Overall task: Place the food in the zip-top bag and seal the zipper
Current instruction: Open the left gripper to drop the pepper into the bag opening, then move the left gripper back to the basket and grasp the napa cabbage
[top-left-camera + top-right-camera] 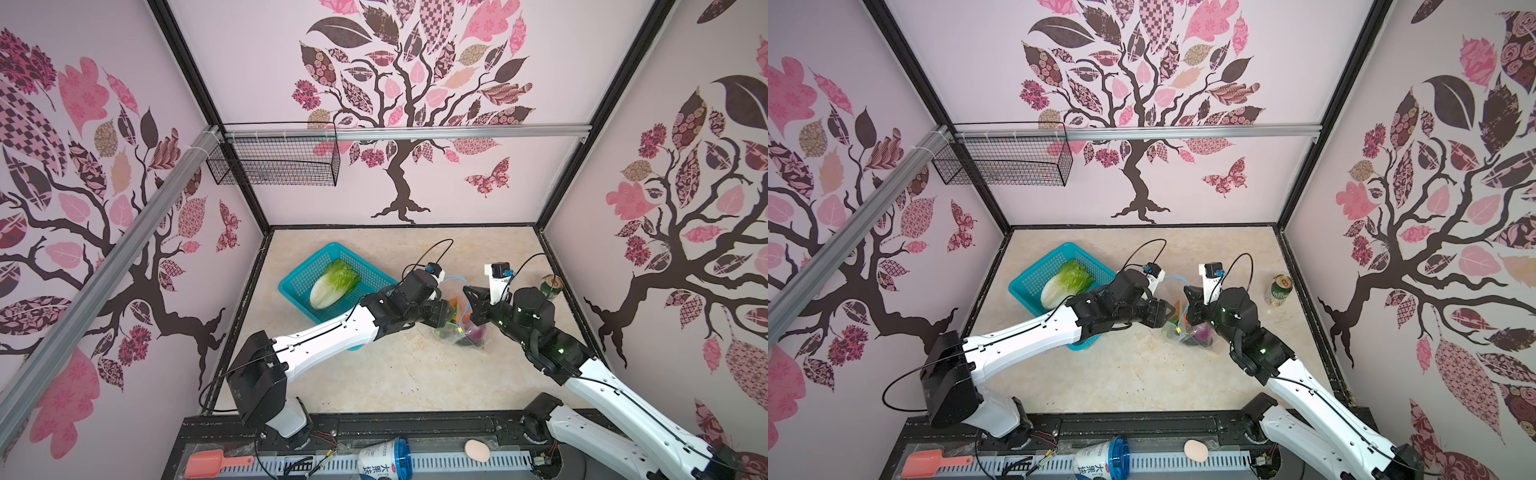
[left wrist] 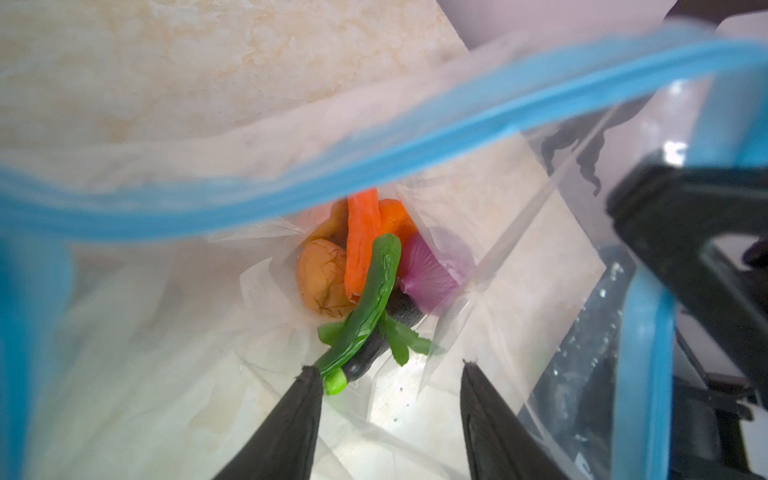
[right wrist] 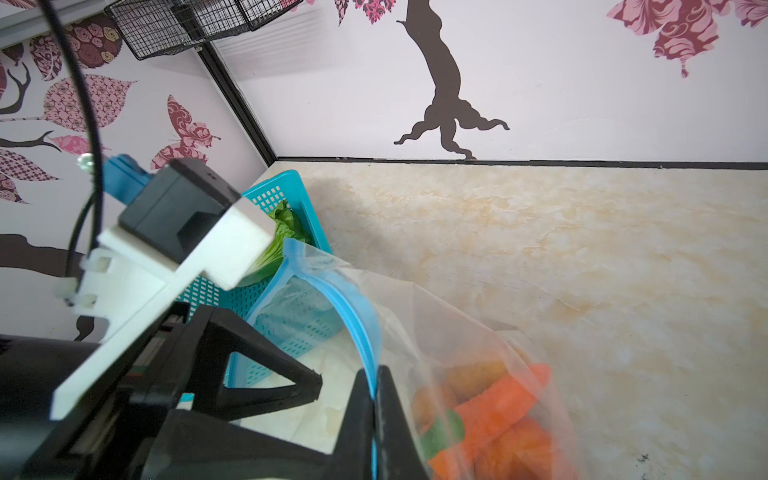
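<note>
Both top views: zip-top bag (image 1: 469, 338) sits just off table (image 1: 395, 374) centre toward 3 o'clock, with its mouth up between the arms. Left gripper (image 1: 453, 318) is at the bag's 9 o'clock side. Right gripper (image 1: 466, 291) is at 2, on the zipper (image 1: 456, 278). Teal basket (image 1: 299, 282) with lettuce (image 1: 334, 282) is at 10 o'clock, and the left forearm crosses its near corner. Green can (image 1: 1278, 291) is at 2 o'clock, close to the right table edge. Bare tabletop runs from 5 to 7 o'clock down to the front edge. Left wrist: left gripper (image 2: 388, 370) is inside the bag mouth with its jaws apart and nothing between them. Green pepper (image 2: 374, 299) ends just beside one fingertip. Carrot (image 2: 361, 241), potato (image 2: 322, 278) and purple onion (image 2: 428, 270) are piled at the bag bottom, and the zipper loops wide around them. Right wrist: the right gripper's jaws are clamped on the blue zipper strip, with the bag wall and carrot just beside them.
</note>
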`<state>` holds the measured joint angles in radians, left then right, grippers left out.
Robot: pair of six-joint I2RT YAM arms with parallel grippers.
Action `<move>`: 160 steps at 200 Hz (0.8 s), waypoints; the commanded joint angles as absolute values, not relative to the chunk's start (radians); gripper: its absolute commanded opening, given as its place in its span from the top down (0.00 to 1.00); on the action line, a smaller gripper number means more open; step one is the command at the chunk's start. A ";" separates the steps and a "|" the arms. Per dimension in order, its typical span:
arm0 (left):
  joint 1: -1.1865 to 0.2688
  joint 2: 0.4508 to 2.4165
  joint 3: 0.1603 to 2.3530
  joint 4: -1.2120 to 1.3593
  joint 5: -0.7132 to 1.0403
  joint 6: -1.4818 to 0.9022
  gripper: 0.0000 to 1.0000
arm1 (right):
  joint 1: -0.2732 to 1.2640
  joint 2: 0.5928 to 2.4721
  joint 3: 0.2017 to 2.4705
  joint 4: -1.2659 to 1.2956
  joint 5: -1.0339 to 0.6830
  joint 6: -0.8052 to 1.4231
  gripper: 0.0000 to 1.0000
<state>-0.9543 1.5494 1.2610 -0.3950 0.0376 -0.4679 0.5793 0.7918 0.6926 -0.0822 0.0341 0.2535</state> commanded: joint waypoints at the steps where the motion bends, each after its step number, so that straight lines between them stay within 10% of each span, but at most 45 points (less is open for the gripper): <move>1: -0.943 1.472 1.336 -0.438 0.009 -0.391 0.38 | 0.574 0.779 0.684 -0.068 0.056 0.249 1.00; 23: -0.891 1.430 1.357 -0.486 0.031 -0.322 0.30 | 0.575 0.778 0.684 -0.069 0.061 0.250 1.00; 41: -0.829 1.396 1.367 -0.543 0.016 -0.277 0.02 | 0.575 0.776 0.684 -0.071 0.066 0.251 1.00; 160: -0.312 1.521 1.310 -0.725 -0.142 0.022 0.02 | 0.574 0.757 0.683 -0.072 0.064 0.250 1.00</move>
<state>-0.3904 1.4635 1.3441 -0.7124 -0.1043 -0.0204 0.5793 0.7769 0.6926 -0.0830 0.0536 0.2535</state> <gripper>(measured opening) 0.986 0.047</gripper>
